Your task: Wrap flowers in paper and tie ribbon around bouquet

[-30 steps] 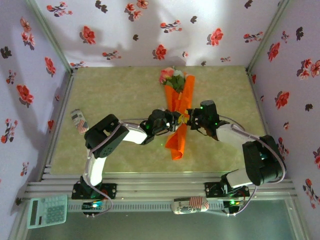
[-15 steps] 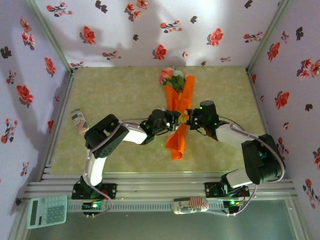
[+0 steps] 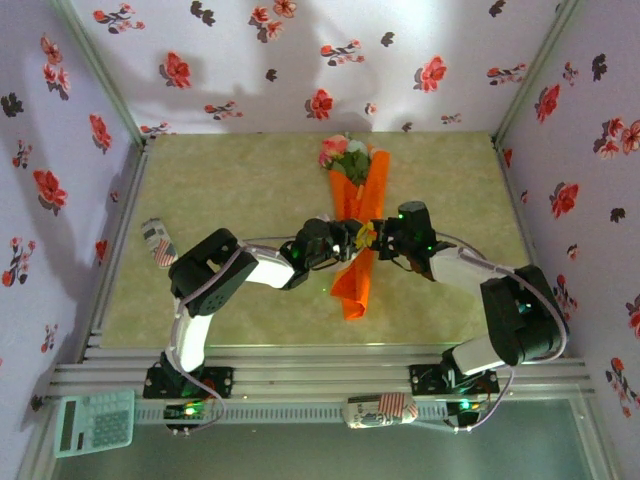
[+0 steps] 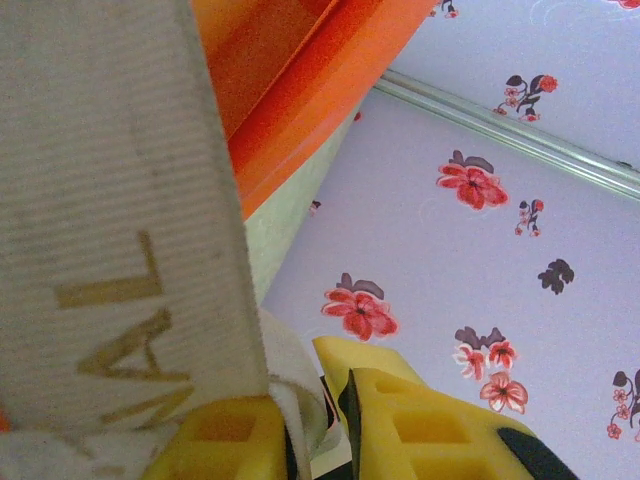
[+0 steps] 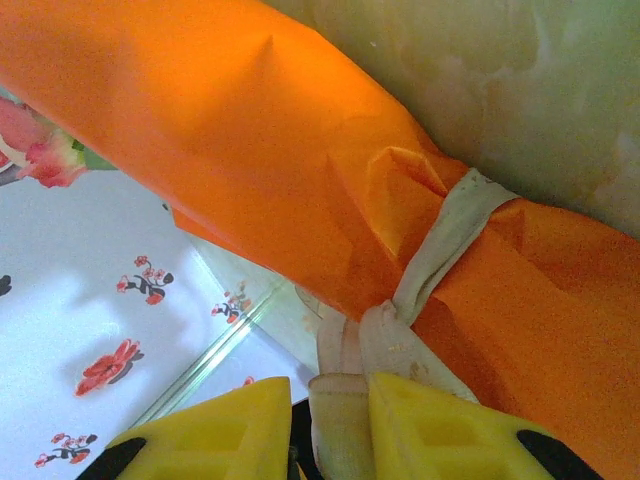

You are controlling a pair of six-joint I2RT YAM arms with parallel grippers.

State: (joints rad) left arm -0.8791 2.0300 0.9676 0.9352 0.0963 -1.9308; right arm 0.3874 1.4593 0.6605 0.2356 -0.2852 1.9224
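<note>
Running far-to-near on the bench (image 3: 230, 190), the bouquet (image 3: 352, 285) lies between the tools — right tool (image 3: 380, 238) closing on the ribbon (image 5: 440, 245), left tool (image 3: 348, 240) — hold unclear.

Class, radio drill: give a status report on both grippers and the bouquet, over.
Left gripper slightly open, ribbon in the gap. Right gripper closing on ribbon. Ribbon wrapped round orange bouquet. Nothing blocking.

Seen from above, the right arm (image 3: 520, 322) has shifted its bulky elbow joint slightly left, toward the middle of the worktop (image 3: 230, 190), and the right claw (image 3: 383, 238) has crept a shade nearer the bouquet (image 3: 352, 285).
</note>
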